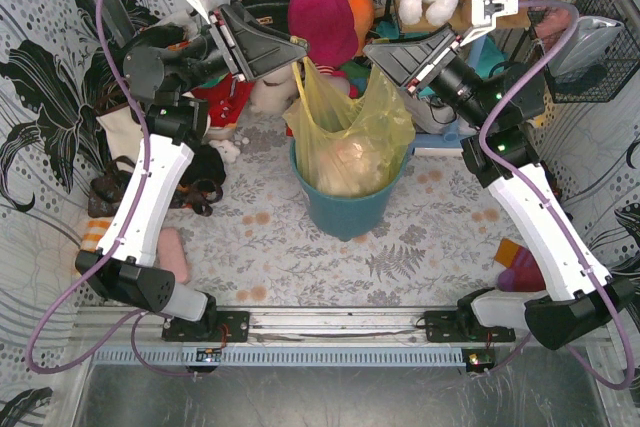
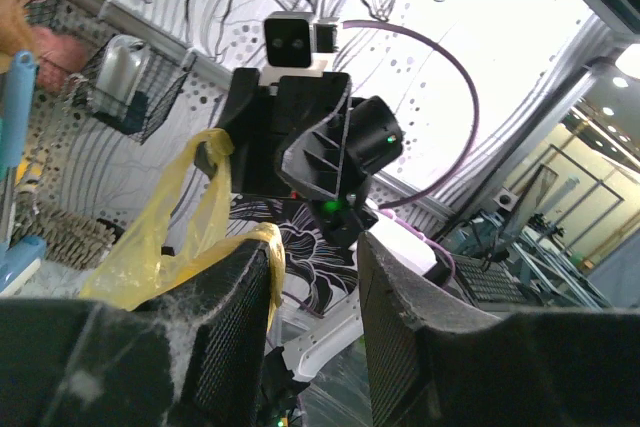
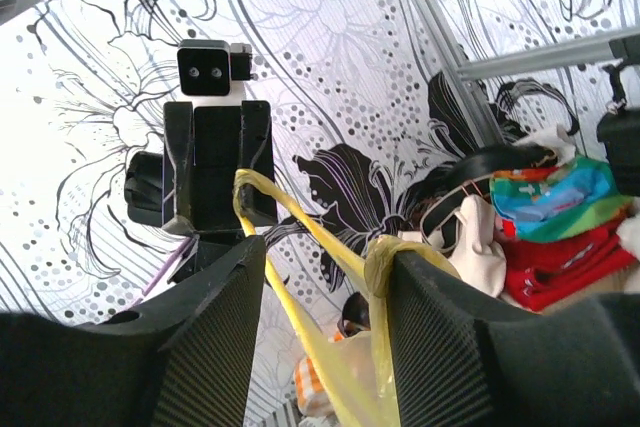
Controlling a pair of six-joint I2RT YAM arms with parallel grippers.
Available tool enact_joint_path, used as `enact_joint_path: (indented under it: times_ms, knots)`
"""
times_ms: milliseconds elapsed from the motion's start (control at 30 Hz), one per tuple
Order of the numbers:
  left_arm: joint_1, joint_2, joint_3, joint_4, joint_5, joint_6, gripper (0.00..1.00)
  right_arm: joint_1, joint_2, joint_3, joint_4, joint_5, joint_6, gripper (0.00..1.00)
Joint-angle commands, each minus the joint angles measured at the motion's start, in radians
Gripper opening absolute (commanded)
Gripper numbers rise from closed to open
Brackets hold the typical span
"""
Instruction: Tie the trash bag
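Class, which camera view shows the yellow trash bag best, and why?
The top external view: the whole trash bag shows, sitting in the teal bin, handles pulled up. The left wrist view catches only one stretched handle; the right wrist view, handle strands.

Left arm and right arm both raised, elbows out, forearms angled in toward centre. Left tool and right tool point at each other, near but apart. Jaws on both stand partly apart, gap clear in wrist views.
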Motion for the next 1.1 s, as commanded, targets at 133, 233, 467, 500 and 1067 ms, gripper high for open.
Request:
enact_joint_path:
  times_ms: [133, 233, 467, 500, 1067]
  knots:
    - [0.006, -0.082, -0.193, 0.081, -0.030, 0.011, 0.48, 0.003, -0.038, -0.199, 0.208, -0.008, 0.110, 0.51]
    - [0.006, -0.124, -0.303, 0.013, -0.040, 0.087, 0.52, 0.003, -0.069, -0.283, 0.187, -0.005, 0.113, 0.55]
    - [0.006, -0.142, -0.355, 0.023, 0.007, 0.093, 0.59, 0.003, -0.089, -0.281, 0.137, -0.059, 0.101, 0.61]
    - [0.006, -0.139, -0.341, 0.021, 0.014, 0.092, 0.59, 0.003, -0.087, -0.268, 0.136, -0.060, 0.102, 0.61]
    - [0.007, -0.131, -0.047, 0.035, -0.036, 0.034, 0.59, 0.003, 0.096, 0.175, 0.104, -0.083, 0.077, 0.56]
